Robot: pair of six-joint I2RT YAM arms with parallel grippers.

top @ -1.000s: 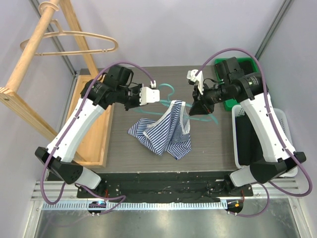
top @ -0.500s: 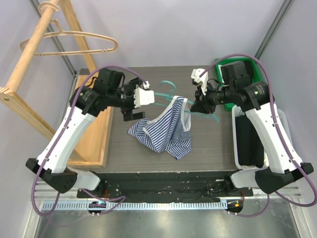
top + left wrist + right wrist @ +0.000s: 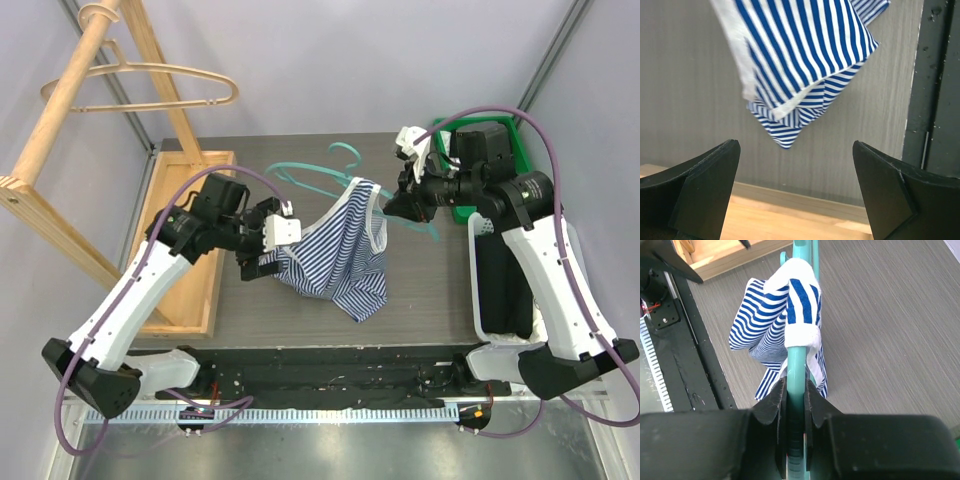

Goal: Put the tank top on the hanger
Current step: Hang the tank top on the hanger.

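Entry, 1 moment, 3 views.

- Right gripper [image 3: 796, 390]: clenched on the hanger [image 3: 796, 362]. In the right wrist view the teal bar is seen pinched between the 2 fingers.
- Tank top [image 3: 335, 250]: 1 white-trimmed strap is wrapped over the hanger arm, just beyond the right gripper's fingers. The rest of the striped fabric is draped down and toward the near edge of the grey surface [image 3: 430, 290]. Whether the lower folds touch the surface cannot be told.
- Hanger: held raised over the middle of the surface. Its free arm and hook are seen pointing toward the far-left side in the top view.
- Left gripper [image 3: 795, 155]: released, its fingers spread wide and nothing held between them. It is placed just beside the left edge of the tank top. In the left wrist view a striped corner is seen ahead of the fingers, apart from both.
- A wooden tray [image 3: 195, 170] is noted on the left, under the left arm.
- A white basket [image 3: 565, 235] is noted on the right.
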